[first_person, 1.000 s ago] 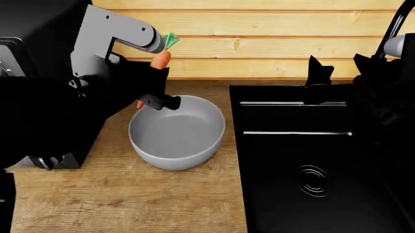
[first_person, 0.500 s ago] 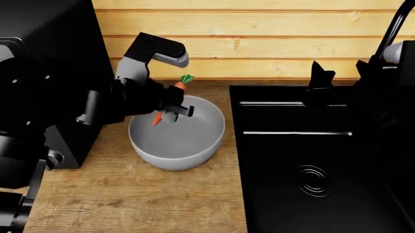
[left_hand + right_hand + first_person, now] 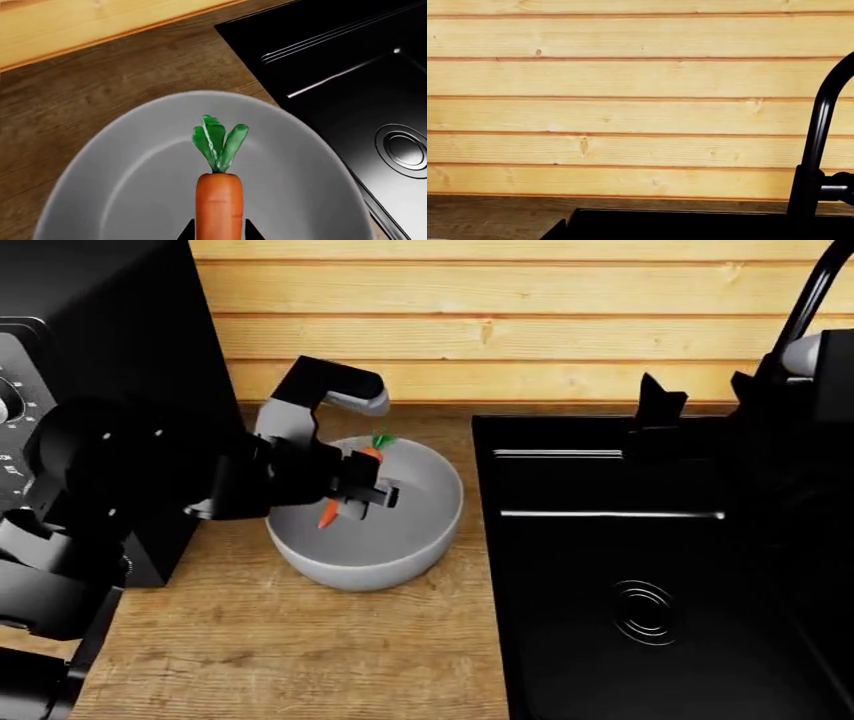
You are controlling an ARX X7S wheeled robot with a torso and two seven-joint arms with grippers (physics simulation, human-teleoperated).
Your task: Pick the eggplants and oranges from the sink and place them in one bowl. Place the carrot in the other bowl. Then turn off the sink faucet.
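Wood counter (image 3: 280,640), plank wall behind; left gripper (image 3: 350,490) fingers pinching the carrot (image 3: 344,492) over the grey bowl (image 3: 400,540), long axis tilted, green top up toward wall, tip down-left; right gripper fingers: cannot tell; no readable writing

- A wall (image 3: 627,100) of horizontal light pine planks with dark knots is seen behind the wooden countertop (image 3: 267,650).
- The countertop is shown in weathered brown wood with visible grain.
- A large black appliance (image 3: 94,330) is placed on the countertop's left end, against the wall.
- Soft, even light is cast across the countertop.
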